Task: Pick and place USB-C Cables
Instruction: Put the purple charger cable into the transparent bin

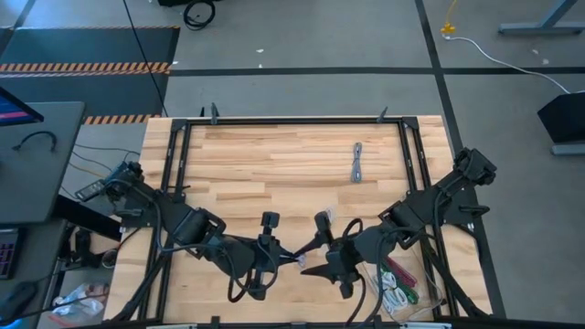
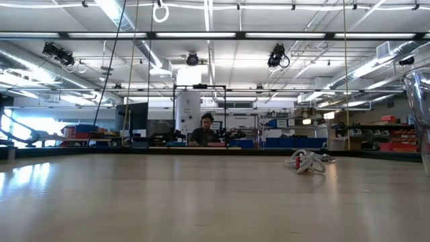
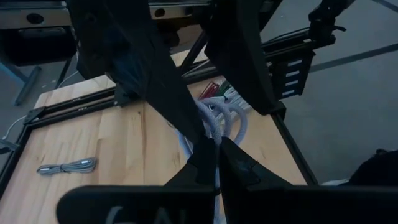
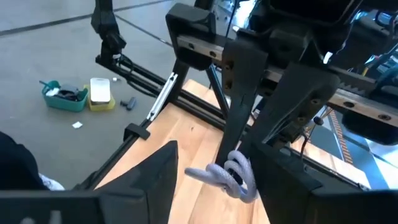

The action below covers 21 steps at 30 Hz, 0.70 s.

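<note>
Left pincer (image 3: 217,163) closed on a grey-white USB-C cable (image 3: 219,120), lifted above the near edge of the wooden surface (image 1: 274,164); right pincer (image 4: 214,171) open beside that same cable; second coiled grey cable (image 1: 357,163) flat toward the far right; more cables in the clear tray (image 1: 422,306) at the near right corner

Grey concrete floor (image 1: 302,91), hazard-striped mat (image 1: 87,67), ceiling strip lights (image 2: 269,35).
</note>
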Each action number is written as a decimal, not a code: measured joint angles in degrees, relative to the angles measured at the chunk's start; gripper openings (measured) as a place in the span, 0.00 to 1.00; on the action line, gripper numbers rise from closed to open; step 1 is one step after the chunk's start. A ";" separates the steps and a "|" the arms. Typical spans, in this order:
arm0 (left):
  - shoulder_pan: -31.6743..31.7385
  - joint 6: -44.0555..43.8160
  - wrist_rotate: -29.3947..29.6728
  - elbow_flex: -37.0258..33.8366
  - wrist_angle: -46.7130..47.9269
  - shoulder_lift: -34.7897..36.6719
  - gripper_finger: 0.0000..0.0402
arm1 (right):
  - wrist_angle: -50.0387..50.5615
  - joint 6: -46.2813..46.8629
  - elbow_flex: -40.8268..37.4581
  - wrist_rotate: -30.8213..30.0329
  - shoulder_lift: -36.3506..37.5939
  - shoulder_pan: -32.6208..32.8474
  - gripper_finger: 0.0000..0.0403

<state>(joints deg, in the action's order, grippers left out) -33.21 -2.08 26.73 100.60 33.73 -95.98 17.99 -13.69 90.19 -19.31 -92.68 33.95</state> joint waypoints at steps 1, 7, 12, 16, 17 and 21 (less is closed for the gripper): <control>0.00 -0.03 -0.01 0.00 0.06 0.00 0.01 | 0.03 0.00 0.00 0.02 0.00 0.00 0.50; -0.01 -0.25 -0.26 0.00 0.60 -0.05 0.01 | 1.76 1.75 0.01 0.70 0.00 -0.04 0.24; -0.17 -0.29 -0.24 0.00 0.68 -0.13 0.02 | 2.20 1.66 0.02 0.01 0.03 -0.04 0.04; -0.08 -0.36 -0.23 0.00 0.90 -0.13 0.02 | 3.52 1.39 0.04 -4.56 0.24 0.08 0.03; -0.06 -0.57 -0.67 0.00 0.90 -0.13 0.03 | 4.51 1.33 0.04 -5.62 0.47 0.09 0.02; 0.20 -0.77 -2.06 0.00 0.86 -0.13 0.10 | 9.77 3.50 0.09 -9.70 2.21 -0.52 0.02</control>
<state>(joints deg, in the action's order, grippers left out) -33.01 -2.85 24.68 100.60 34.59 -96.12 27.75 -10.19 90.28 -29.01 -90.47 33.43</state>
